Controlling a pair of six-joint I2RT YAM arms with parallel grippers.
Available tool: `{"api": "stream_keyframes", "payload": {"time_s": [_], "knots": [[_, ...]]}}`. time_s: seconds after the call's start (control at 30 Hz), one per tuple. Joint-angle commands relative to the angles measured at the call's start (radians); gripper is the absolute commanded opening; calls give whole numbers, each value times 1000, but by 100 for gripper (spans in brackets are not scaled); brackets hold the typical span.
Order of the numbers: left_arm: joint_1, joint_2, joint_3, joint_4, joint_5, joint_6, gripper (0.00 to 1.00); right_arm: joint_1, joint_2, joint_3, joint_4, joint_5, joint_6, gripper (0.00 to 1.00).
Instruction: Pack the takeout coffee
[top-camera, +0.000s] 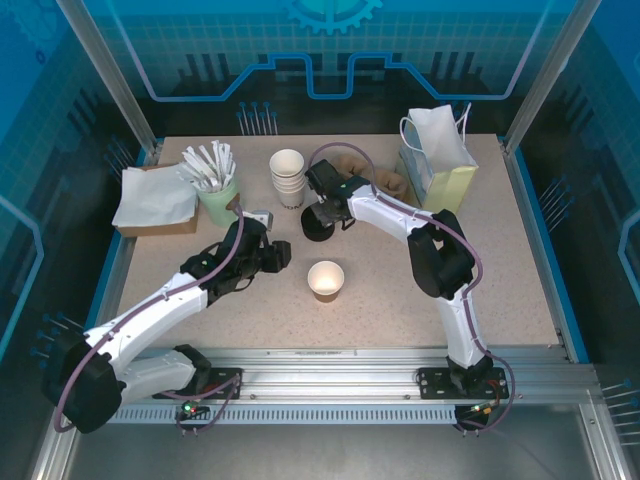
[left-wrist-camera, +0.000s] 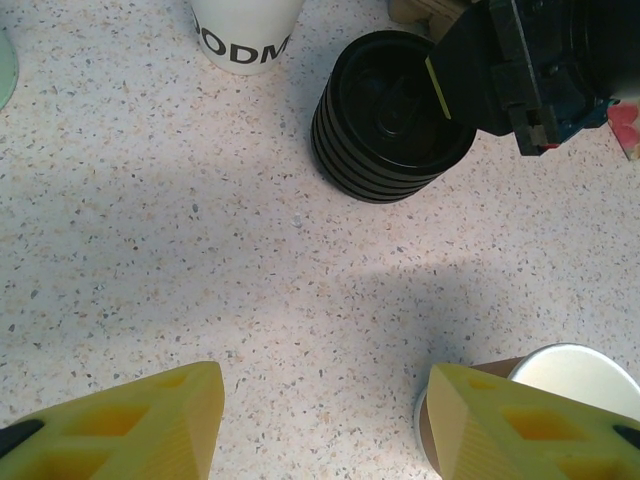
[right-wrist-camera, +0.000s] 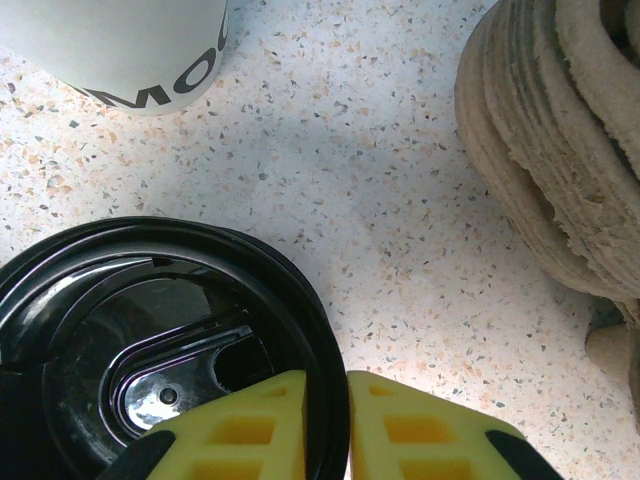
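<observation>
The right jaws are pinching the rim of the top black lid (right-wrist-camera: 100, 290) on the lid stack (top-camera: 315, 232), beside the white cups (top-camera: 288, 178). The left jaws are hanging released over the desk (top-camera: 400, 300), just left of the lidless coffee cup (top-camera: 326, 280) sitting mid-desk.

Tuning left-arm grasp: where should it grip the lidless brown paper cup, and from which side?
Probably grip the lidless brown paper cup across its side wall, below the rim, coming in level from its left, where the open left gripper is. It stands upright and round.
</observation>
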Motion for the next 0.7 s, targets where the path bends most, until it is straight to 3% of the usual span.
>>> {"api": "stream_keyframes", "payload": {"time_s": [0.0, 0.47, 0.67], "knots": [[13, -18, -15, 11, 16, 17, 58, 2, -38, 27, -27, -11, -11, 17], [34, -17, -25, 35, 41, -1, 57, -19, -102, 14, -28, -94, 12, 17], [84, -33, -8, 61, 122, -60, 57, -49, -221, -33, -5, -194, 47, 16]]}}
